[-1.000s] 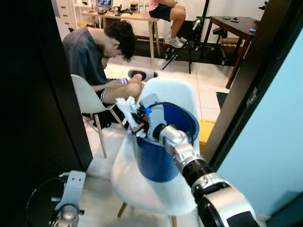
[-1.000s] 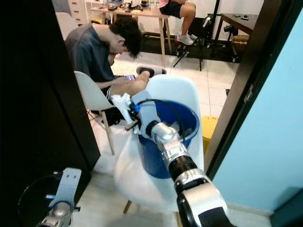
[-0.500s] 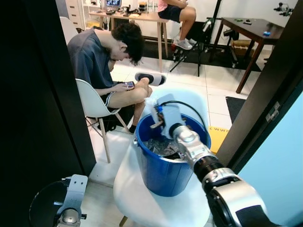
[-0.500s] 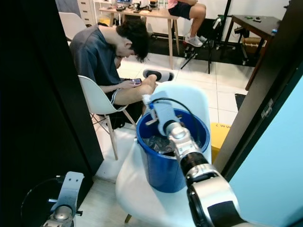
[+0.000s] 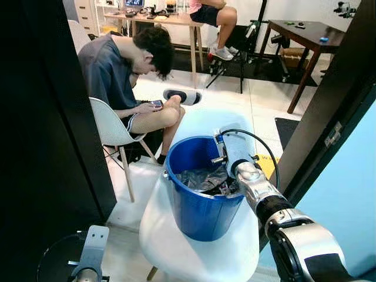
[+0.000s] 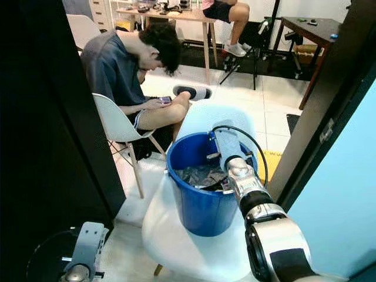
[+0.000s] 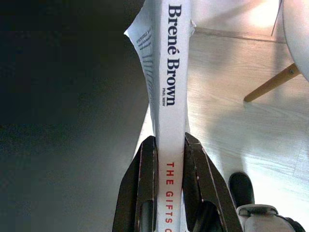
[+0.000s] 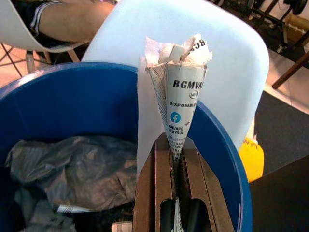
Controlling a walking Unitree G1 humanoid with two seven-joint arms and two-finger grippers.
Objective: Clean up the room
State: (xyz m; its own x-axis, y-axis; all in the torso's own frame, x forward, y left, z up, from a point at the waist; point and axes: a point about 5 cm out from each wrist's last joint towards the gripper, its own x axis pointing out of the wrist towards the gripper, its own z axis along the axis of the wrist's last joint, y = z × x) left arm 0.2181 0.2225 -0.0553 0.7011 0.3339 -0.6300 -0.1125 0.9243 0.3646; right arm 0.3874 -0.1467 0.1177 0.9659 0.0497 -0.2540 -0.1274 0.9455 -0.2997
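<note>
Pinching a crumpled white printed paper wrapper [image 8: 179, 104] by its lower end, my right gripper [image 8: 175, 159] holds it over the round blue plastic bucket [image 5: 202, 214] on the white chair [image 5: 197, 258]; I judge it light, soft, easily crushed. My left gripper [image 7: 169, 159], low beside me, is clamped on a stiff white paperback book [image 7: 170, 72] at its spine.

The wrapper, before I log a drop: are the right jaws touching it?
Touching: the right wrist view shows the right gripper clamped on the wrapper.

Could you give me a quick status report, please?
Right gripper shut on wrapper, over blue bucket on white chair. Left gripper shut on book, low. Person seated beyond.
</note>
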